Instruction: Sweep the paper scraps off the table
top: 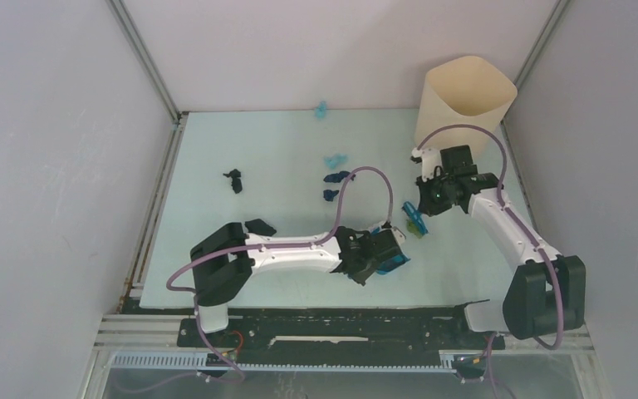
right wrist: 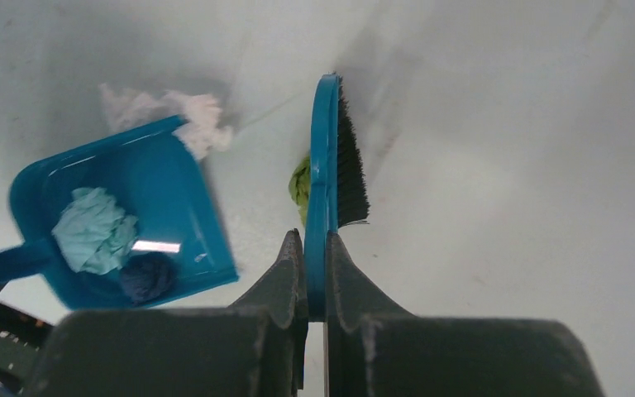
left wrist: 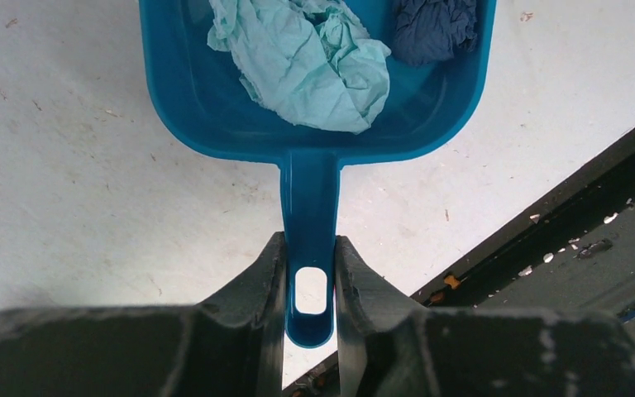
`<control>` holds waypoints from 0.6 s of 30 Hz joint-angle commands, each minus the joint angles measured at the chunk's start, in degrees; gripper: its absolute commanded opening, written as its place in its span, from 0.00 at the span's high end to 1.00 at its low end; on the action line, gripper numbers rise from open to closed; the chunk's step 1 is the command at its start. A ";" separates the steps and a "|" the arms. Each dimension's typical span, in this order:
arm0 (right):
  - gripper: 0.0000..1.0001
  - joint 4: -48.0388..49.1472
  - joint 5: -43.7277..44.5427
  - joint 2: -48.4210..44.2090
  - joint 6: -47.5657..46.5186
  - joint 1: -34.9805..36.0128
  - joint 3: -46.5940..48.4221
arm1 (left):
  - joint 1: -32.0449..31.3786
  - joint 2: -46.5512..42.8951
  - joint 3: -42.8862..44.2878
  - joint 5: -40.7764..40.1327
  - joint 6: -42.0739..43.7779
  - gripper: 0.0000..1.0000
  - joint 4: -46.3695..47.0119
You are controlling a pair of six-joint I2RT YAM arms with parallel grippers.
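Note:
My left gripper (top: pixel 372 253) (left wrist: pixel 310 281) is shut on the handle of the blue dustpan (top: pixel 395 259) (left wrist: pixel 314 124), which rests on the table (top: pixel 282 141). A light blue scrap (left wrist: pixel 302 62) and a navy scrap (left wrist: pixel 434 25) lie in the pan. My right gripper (top: pixel 429 202) (right wrist: pixel 314 273) is shut on the blue hand brush (top: pixel 414 220) (right wrist: pixel 329 174), just right of the pan's mouth. A greenish scrap (right wrist: pixel 299 184) sits against the brush. A white scrap (right wrist: pixel 194 116) lies at the pan's lip. Loose scraps remain: light blue (top: pixel 335 159), navy (top: pixel 336 176), black (top: pixel 233 179).
A tall beige bin (top: pixel 465 100) stands at the back right corner, behind the right arm. Another light blue scrap (top: pixel 321 108) lies at the far edge, a navy one (top: pixel 330 195) mid-table, a black one (top: pixel 259 226) by the left arm. Dark rails (left wrist: pixel 562 240) edge the near side.

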 commanded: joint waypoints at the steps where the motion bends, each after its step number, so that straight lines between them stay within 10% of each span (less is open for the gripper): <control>1: 1.00 -2.55 -8.75 0.98 -1.35 3.84 1.19 | 1.23 -0.49 0.52 0.97 1.03 1.00 1.14; 18: 1.00 -11.53 -23.69 -7.93 0.18 -6.70 8.13 | 1.38 -13.27 -15.78 -3.58 -0.39 0.99 14.72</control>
